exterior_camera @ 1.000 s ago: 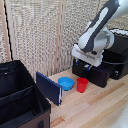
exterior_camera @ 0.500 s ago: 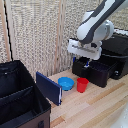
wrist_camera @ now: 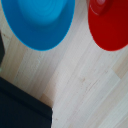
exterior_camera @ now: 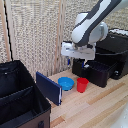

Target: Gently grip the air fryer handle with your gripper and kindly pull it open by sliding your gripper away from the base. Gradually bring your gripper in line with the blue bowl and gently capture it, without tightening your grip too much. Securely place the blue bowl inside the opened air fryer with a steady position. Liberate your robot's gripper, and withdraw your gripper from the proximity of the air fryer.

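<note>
Two steps remaining: capture, then placement. Fryer [exterior_camera: 111,56] drawer already pulled open at exterior view's right. Gripper [exterior_camera: 76,63] now shifted off the drawer toward bowl [exterior_camera: 66,83], hovering above; finger state indiscernible. Bowl on table [exterior_camera: 95,107], just beside cup [exterior_camera: 82,84].

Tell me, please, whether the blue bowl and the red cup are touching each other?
Apart. The wrist view shows a strip of bare wooden table between the blue bowl and the red cup.
</note>
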